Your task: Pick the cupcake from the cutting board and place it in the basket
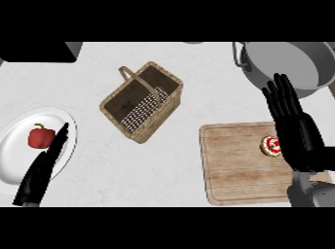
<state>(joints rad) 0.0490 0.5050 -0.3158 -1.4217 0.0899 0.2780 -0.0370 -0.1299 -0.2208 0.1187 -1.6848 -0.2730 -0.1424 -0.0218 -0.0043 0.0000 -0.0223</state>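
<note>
Head view looks steeply down on a pale, faintly marbled counter [199, 58]. No brand, label or readable writing shows on anything here.

At about four o'clock from the middle lies a wooden cutting board [235, 165], light brown with visible grain and a raised rim. The cupcake [271, 146] sits on the board near its middle, slightly toward the far edge: a small round thing, cream at the rim with red and white on top. It is on the board, not in the basket.

Right hand [296, 126] stands at three o'clock, black, fingers straight and close together, pointing toward twelve. It is released and grasps nothing. Its palm side is just beside the cupcake and partly overlaps the cake's right edge; whether it touches the cake cannot be told. Its grey forearm enters at about five o'clock.

A woven basket [169, 80] stands near the middle, slightly toward eleven o'clock, set at an angle, with a looped handle across its top and a lighter mesh-like floor inside. It is well apart from the board.

At nine o'clock is a white plate [12, 165] holding a red bell pepper [41, 136] with a dark stem. Left hand [45, 165] lies over the plate's right part, fingers straight and pointing toward one o'clock, released, with the fingertips just beside the pepper.

At one to two o'clock a large grey metal pot [300, 58] stands with a side handle, behind the right hand's fingertips. A dark block [34, 51] fills the corner at eleven o'clock.
</note>
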